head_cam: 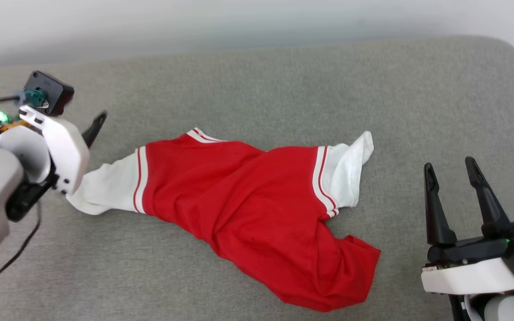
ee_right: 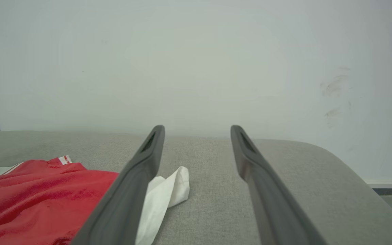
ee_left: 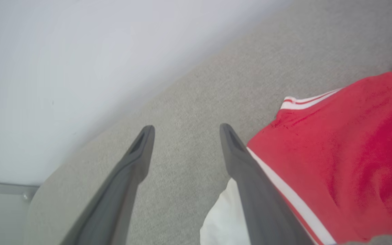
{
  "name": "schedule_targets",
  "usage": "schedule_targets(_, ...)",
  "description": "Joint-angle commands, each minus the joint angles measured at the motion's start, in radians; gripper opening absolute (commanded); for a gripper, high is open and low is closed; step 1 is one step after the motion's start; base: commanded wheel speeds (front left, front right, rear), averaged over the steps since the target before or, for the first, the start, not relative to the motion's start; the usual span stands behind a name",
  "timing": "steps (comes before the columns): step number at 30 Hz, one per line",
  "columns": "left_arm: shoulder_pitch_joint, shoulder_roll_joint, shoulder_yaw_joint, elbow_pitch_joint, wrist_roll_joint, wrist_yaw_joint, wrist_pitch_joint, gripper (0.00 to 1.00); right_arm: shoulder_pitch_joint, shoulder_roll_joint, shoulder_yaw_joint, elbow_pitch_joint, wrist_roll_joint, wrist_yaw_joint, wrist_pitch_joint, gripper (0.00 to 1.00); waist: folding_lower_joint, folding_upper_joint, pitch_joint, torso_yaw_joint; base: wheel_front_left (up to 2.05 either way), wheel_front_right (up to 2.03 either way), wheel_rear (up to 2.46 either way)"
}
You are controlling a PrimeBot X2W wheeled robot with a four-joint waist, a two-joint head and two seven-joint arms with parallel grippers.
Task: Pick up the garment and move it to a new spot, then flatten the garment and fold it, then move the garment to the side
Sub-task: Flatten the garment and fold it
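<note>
Your red shirt (head_cam: pixel 257 209) lies crumpled on the grey cushion (head_cam: pixel 283 80), its body running slantwise and its hem bunched at the near end. The left sleeve (head_cam: pixel 109 187), white with striped trim, sticks out from the shirt's left end. The right sleeve (head_cam: pixel 350 169) twists to a point at the shirt's far right.

Your left gripper (ee_left: pixel 184 131) sits right at the left sleeve, fingers spread with bare cushion and part of the sleeve showing between them. One finger runs along the striped trim; you cannot tell whether it touches the cloth. Your right gripper (head_cam: pixel 449 164) is well apart to the shirt's right, fingers wide and empty.

Beyond the shirt, open cushion runs to the far edge below the wall (head_cam: pixel 194 22). Right of the shirt there is bare cushion out to a rounded corner.
</note>
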Motion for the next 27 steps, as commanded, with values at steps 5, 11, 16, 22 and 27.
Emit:
schedule_targets(5,0.091,-0.041,0.054,-0.047,0.092,0.174,-0.351,1.00,-0.077,-0.046,-0.018,-0.012,-0.069,-0.001,-0.002,1.00,0.0000,0.0000,-0.073,0.048,0.00,0.00,0.00)
schedule_targets(11,0.184,-0.071,0.129,-0.128,0.101,0.328,-0.444,1.00,-0.173,-0.142,0.014,0.003,-0.083,-0.001,-0.002,1.00,0.0000,0.0000,-0.086,0.074,0.00,0.00,0.00)
schedule_targets(16,0.338,-0.105,0.296,-0.267,0.168,0.475,-0.450,1.00,-0.288,-0.278,0.144,0.052,-0.040,-0.001,0.127,1.00,0.0000,0.0000,-0.089,0.087,0.00,0.00,0.00)
schedule_targets(22,0.567,-0.166,0.527,-0.386,0.298,0.571,-0.450,1.00,-0.428,-0.469,0.366,0.089,0.121,-0.001,0.412,1.00,0.0000,0.0000,-0.084,0.102,0.00,0.00,0.00)
schedule_targets(27,0.728,-0.258,0.708,-0.455,0.397,0.587,-0.450,1.00,-0.539,-0.619,0.583,0.083,0.297,-0.001,0.662,1.00,0.0000,0.0000,-0.070,0.117,0.00,0.00,0.00)
